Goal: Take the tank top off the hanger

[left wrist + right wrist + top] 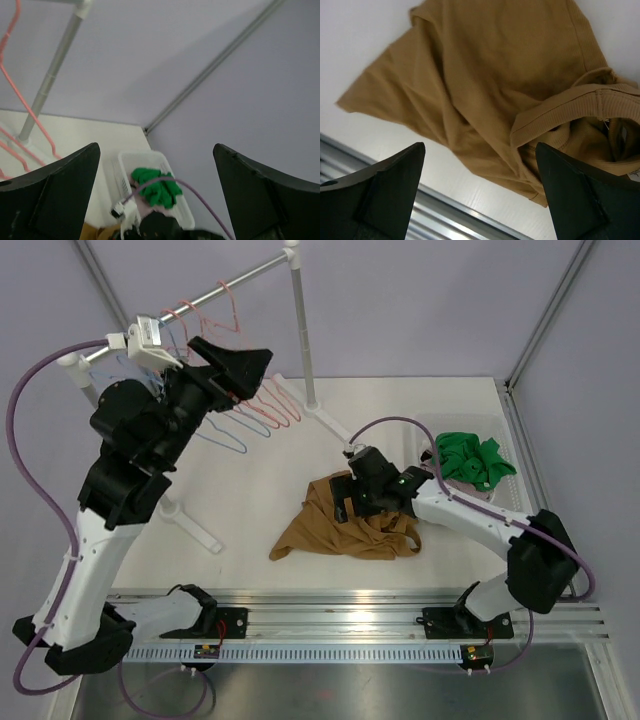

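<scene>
Because the garment lies free, the worktop [250, 505] now carries it rather than the clothes rack [300, 330], whose rail crosses the far left corner. The left arm reaches up toward that rail, probably because the hanger had to be steadied there. The right arm stretches low across the middle, placed over the cloth.

The tank top [340, 530], tan and crumpled, rests flat on the worktop near the centre, well apart from the rail. No hanger shows in its neckline in the right wrist view, so I judge the removal essentially done. A white basket [424, 436] at the right edge holds a green garment [475, 460], likely sorted laundry.

Pink hangers [270, 405] and a blue hanger [225, 435] dangle bare from the rail. The left gripper [156, 160] hangs beside them with its fingers spread wide and nothing between them. The right gripper [479, 150] hovers just over the tank top, likewise spread and holding nothing.
</scene>
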You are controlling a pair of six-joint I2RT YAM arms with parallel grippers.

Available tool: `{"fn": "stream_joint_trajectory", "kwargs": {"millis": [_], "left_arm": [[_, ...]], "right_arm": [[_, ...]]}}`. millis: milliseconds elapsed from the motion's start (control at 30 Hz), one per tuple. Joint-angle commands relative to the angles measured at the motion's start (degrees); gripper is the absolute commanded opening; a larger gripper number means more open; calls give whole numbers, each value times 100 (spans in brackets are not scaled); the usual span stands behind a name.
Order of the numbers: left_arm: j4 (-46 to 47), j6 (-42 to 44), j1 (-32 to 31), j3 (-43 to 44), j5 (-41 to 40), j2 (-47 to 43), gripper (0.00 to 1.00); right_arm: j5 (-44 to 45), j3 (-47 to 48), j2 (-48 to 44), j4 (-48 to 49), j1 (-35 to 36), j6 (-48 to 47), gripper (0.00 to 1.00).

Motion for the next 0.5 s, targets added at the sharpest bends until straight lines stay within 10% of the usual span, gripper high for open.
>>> {"fn": "stream_joint_trajectory", "kwargs": {"millis": [0,300,433,467], "left_arm": [[-669,904,-342,-839,471,-729,99],[-2022,1361,-413,-2302,-603,-3095,99],[-2437,1659,-413,-2565,-760,-3727,99],[-2454,1739,-413,-2801,-839,-3859,99]], "right_arm": [[1126,201,527,-121,147,54,99],[731,51,1934,565,183,169,91],[434,165,2408,556,183,125,37],[406,174,2409,565,183,108,10]]}}
